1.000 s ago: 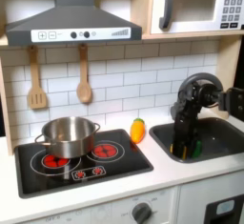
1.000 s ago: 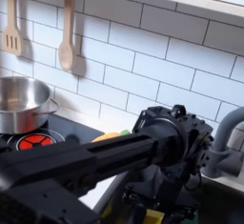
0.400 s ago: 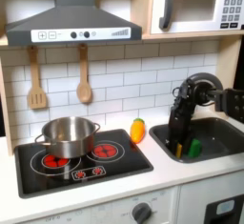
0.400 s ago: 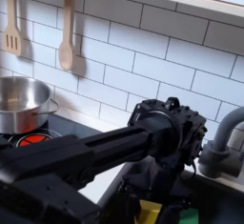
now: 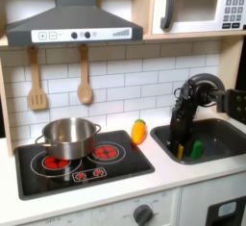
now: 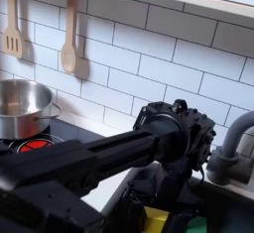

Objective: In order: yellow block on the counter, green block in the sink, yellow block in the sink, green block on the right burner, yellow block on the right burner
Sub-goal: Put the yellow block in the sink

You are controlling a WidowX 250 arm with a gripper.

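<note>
The gripper [image 5: 179, 145] reaches down into the sink [image 5: 223, 134], its tip at the yellow block [image 5: 180, 152]; whether its jaws are closed on the block, I cannot tell. The green block [image 5: 196, 150] lies in the sink just beside the gripper, toward the first exterior view's right. In the second exterior view, yellow block [image 6: 156, 218] and green block [image 6: 196, 224] show under the arm.

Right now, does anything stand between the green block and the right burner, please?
Yes: beside the green block, the yellow block and the claw sit on the burner side; an orange-yellow toy stands on the counter beyond.
</note>
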